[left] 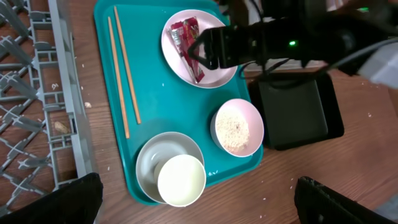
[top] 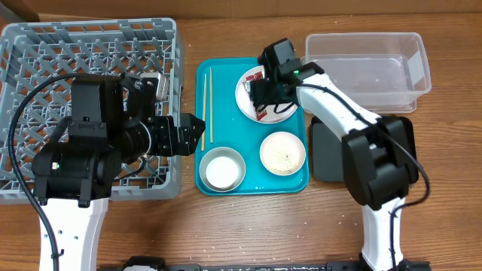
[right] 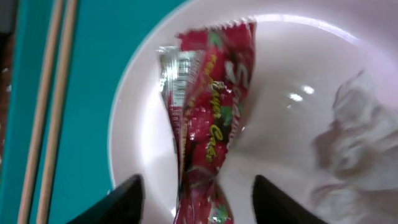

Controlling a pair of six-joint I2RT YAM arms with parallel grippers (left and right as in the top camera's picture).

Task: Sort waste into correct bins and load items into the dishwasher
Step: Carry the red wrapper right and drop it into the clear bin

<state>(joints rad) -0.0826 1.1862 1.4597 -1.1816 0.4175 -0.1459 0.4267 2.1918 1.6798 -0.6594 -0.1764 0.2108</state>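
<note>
The red wrapper (right: 208,118) is lying on the big white plate (right: 292,56) at the far right corner of the teal tray (top: 252,147). The crumpled tissue (right: 354,146) sits next to it on the same plate. The right gripper (right: 202,202) is low over it with its fingers spread, one on each side of the wrapper's end, and nothing's pinched yet. Looks like the waste-sorting step, wrapper first. My guess for the next move: close on it, lift clear of the plate, then swing toward the clear tub (top: 369,64) or the black tray (top: 325,154) by the table's right edge. The left gripper (top: 194,134) hangs open and empty at the teal tray's left edge, near the chopsticks (top: 207,105).
</note>
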